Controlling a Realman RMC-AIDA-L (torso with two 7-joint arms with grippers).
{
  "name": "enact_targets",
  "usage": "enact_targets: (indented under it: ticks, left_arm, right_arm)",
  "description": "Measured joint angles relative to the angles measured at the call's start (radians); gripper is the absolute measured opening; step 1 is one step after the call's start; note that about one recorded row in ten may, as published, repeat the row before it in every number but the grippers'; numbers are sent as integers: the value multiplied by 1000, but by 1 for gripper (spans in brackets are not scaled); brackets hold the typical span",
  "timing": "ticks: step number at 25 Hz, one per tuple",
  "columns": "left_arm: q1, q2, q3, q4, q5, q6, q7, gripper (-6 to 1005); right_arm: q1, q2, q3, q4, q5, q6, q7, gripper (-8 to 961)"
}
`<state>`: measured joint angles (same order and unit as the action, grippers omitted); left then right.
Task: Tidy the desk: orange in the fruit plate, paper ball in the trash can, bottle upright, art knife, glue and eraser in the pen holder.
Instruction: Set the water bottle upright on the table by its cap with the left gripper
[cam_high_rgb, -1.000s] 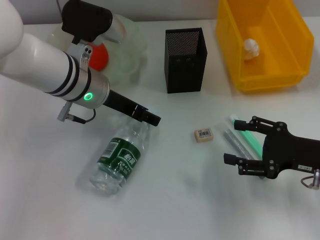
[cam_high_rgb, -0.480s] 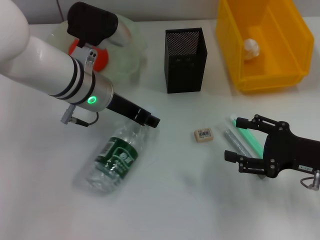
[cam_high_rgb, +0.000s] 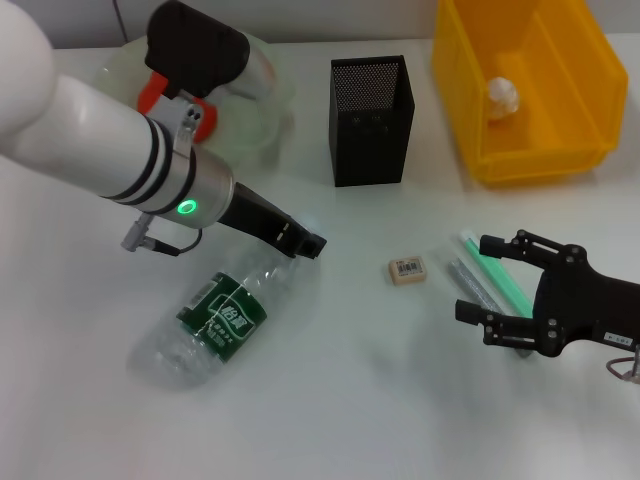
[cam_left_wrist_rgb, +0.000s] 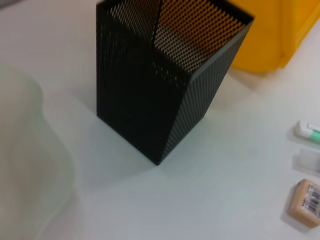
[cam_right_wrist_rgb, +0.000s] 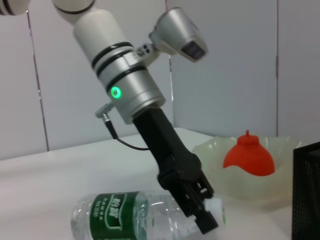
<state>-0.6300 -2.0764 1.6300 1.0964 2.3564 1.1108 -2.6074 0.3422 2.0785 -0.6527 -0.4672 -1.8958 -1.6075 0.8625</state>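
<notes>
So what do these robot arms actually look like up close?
The left arm is a thick glossy white tube with black rings, then a silver cuff carrying a glowing green light and a thin grey looping cable. A silver-and-black box is mounted on its side. Its left gripper is slim and matt black. The right gripper is black too, with open, jointed, skeletal fingers.

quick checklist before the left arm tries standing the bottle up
1. Bottle position: lying on its side on the desk, not ok.
2. Left end effector at the cap end of the bottle: ok; firm grip: cannot tell.
3. Right end effector out of the way: open, low over the green and clear sticks, apart from the bottle, ok.
4. Eraser clear of the bottle: lies apart, ok.
5. Pen holder upright, away from the bottle: ok.
6. Orange in fruit plate: ok.
</notes>
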Motion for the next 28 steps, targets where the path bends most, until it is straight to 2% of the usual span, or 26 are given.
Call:
enact_targets:
  ticks: [2, 5, 6, 7, 8, 12, 13, 15, 16, 17, 18, 21, 22, 23, 28]
  left_arm:
    - [53, 3, -13, 70, -11, 10, 26, 447]
    - [87, 5, -42, 99, -53, 22, 70, 452]
    - [104, 6, -70, 103, -92, 31, 110, 453]
    - [123, 6, -134, 85, -185, 60, 203, 455]
    - [123, 6, -134, 85, -185, 60, 203, 456]
    - [123, 9, -375, -99, -415, 201, 484, 462]
    - [123, 9, -375, -99, -415, 201, 484, 464]
    - [118, 10, -497, -204, -483, 271, 635, 467]
    - [118, 11, -522, -225, -494, 286, 667, 469]
    - [121, 13, -625, -304, -527, 336, 795, 470]
    - [121, 13, -625, -304, -527, 336, 795, 472]
    - [141, 13, -744, -390, -569, 389, 973, 476]
    - [164, 12, -812, -468, -629, 426, 1127, 478]
    - [164, 12, -812, -468, -629, 426, 1127, 479]
    - [234, 10, -920, -650, -778, 526, 1539, 487]
  right_arm:
    - [0, 0, 9, 1, 0, -3, 0, 846]
    - [0, 1, 21, 2, 0, -18, 0, 846]
    - [0, 2, 26, 4, 0, -25, 0, 846]
    - [1, 2, 31, 5, 0, -31, 0, 846]
    - [3, 2, 37, 9, 0, -39, 0, 846]
    - [15, 3, 55, 30, 12, -75, 0, 846]
    - [15, 3, 55, 30, 12, -75, 0, 846]
    - [19, 3, 56, 44, 35, -92, 4, 846]
    - [20, 3, 56, 51, 47, -101, 5, 846]
    - [21, 3, 56, 59, 60, -111, 6, 846]
    - [21, 3, 56, 63, 69, -117, 6, 846]
    - [26, 3, 57, 78, 92, -135, 9, 846]
    - [28, 3, 58, 86, 99, -146, 11, 846]
    - [28, 3, 58, 86, 99, -146, 11, 846]
    - [33, 4, 64, 115, 129, -167, 13, 846]
